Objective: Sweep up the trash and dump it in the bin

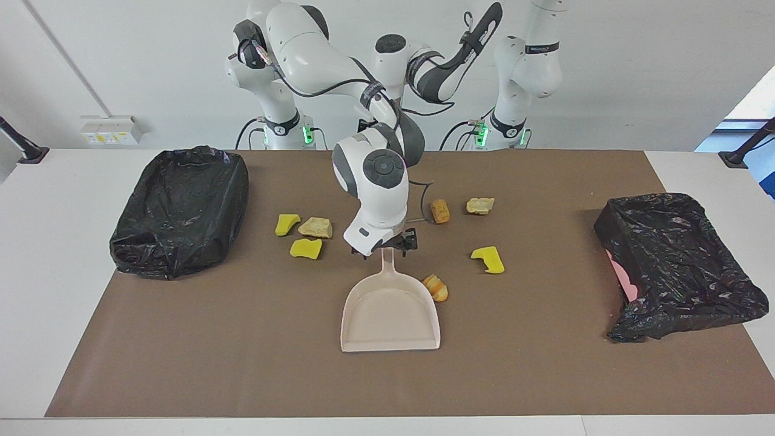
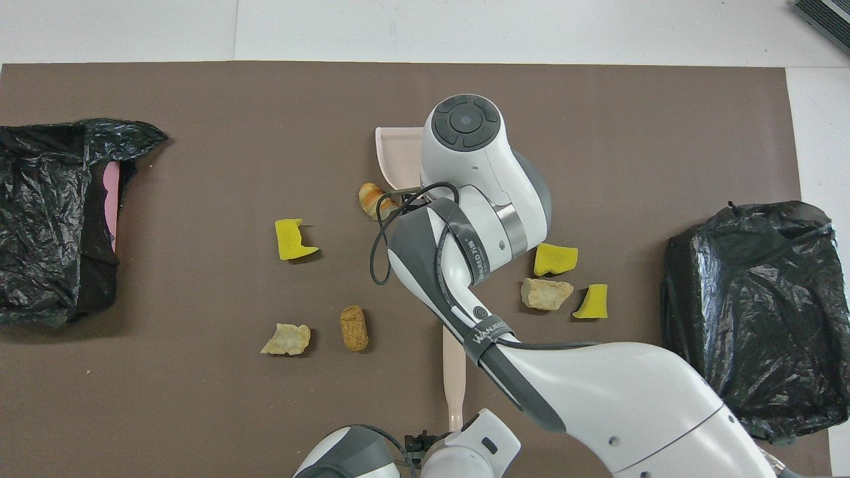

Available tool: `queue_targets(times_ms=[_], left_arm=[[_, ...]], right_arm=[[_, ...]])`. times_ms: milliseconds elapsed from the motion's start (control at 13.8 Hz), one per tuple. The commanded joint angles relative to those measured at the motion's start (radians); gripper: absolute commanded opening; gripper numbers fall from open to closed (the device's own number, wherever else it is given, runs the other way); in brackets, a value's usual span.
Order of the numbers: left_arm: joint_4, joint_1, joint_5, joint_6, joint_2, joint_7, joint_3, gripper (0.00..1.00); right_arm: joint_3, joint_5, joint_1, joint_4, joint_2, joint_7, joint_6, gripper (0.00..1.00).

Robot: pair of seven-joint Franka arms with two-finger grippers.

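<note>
The pale pink dustpan lies flat mid-table, its handle pointing toward the robots. My right gripper is above the handle, open, not yet down around it. Several chunks of trash lie around: a yellow one, a tan one, an orange-brown one and a bread-like one beside the pan. The matching brush lies nearer to the robots than the dustpan, partly under the right arm. My left gripper hovers open by the brush handle's end.
A bin lined with a black bag stands at the right arm's end of the brown mat. A second black-bagged bin, pink at one edge, stands at the left arm's end. More yellow trash lies toward that bin.
</note>
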Motion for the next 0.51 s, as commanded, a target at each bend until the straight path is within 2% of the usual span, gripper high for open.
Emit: queue_targets(times_ms=[0, 72, 145, 289, 434], left_arm=[[0.014, -0.007, -0.009, -0.048, -0.03, -0.003, 0.013, 1.0], [0.014, -0.007, -0.009, -0.051, -0.031, -0.003, 0.013, 1.0], [0.014, -0.007, -0.009, -0.056, -0.037, -0.003, 0.014, 0.98], [0.014, -0.006, -0.009, -0.059, -0.037, -0.003, 0.016, 0.81], [0.013, -0.004, -0.009, -0.058, -0.039, 0.0, 0.014, 0.75]], right_arm=[[0.018, 0.023, -0.011, -0.057, -0.045, -0.034, 0.019, 0.63], [0.021, 0.047, -0.013, -0.057, -0.046, -0.043, 0.011, 0.37], [0.021, 0.093, -0.019, -0.054, -0.045, -0.063, 0.007, 0.01], [0.019, 0.153, -0.025, -0.048, -0.043, -0.067, 0.0, 0.0], [0.021, 0.149, -0.048, -0.045, -0.043, -0.154, -0.009, 0.0]])
